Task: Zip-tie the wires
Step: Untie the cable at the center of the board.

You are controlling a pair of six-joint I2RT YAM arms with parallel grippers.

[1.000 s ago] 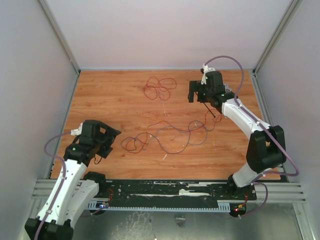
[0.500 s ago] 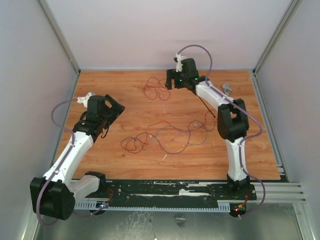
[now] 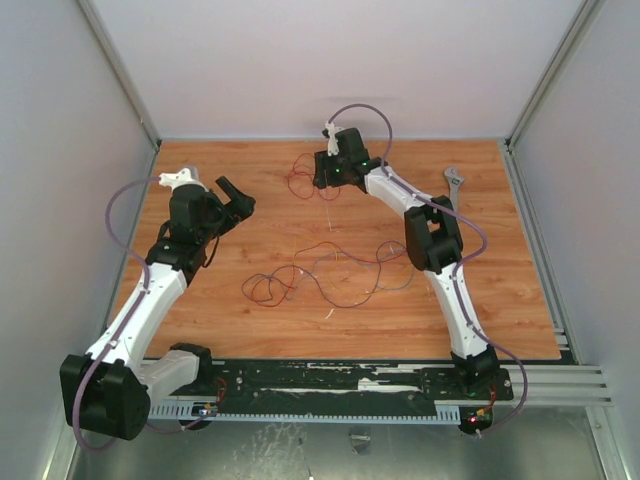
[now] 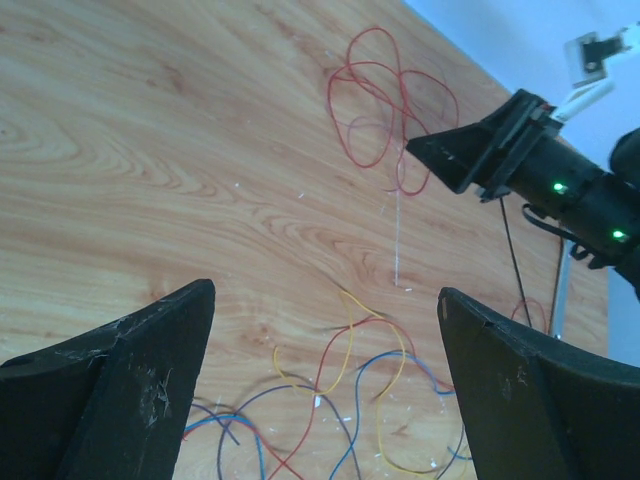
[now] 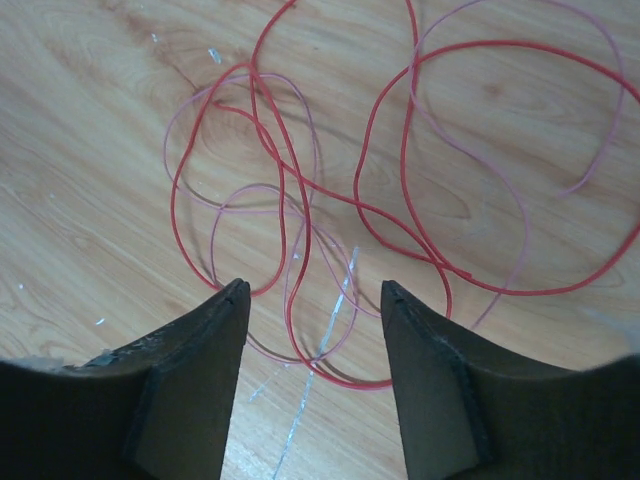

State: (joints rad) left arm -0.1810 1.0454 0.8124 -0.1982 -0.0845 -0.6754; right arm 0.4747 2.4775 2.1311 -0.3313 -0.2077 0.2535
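The wires lie in two groups on the wooden table. A red and pink tangle [image 3: 303, 178] lies at the back; a longer tangle of red, blue, yellow and dark wires [image 3: 330, 272] lies in the middle. My right gripper [image 3: 322, 181] is open just above the near loops of the red tangle [image 5: 300, 200], its fingertips [image 5: 232, 296] on either side of them without touching. My left gripper [image 3: 240, 196] is open and empty, left of both groups and looking over the mixed wires [image 4: 350, 400]. The zip tie [image 4: 512, 262] is a thin black strip under the right arm; the arm hides it in the top view.
A silver wrench [image 3: 455, 180] lies at the back right. A white scratch [image 5: 330, 310] marks the wood under the right gripper. Grey walls stand close on the left, back and right. The right arm [image 4: 560, 190] reaches across the back of the table.
The right arm swung left from the back right corner to the red tangle, uncovering the wrench. The left arm stretched forward and its gripper rose toward the middle left.
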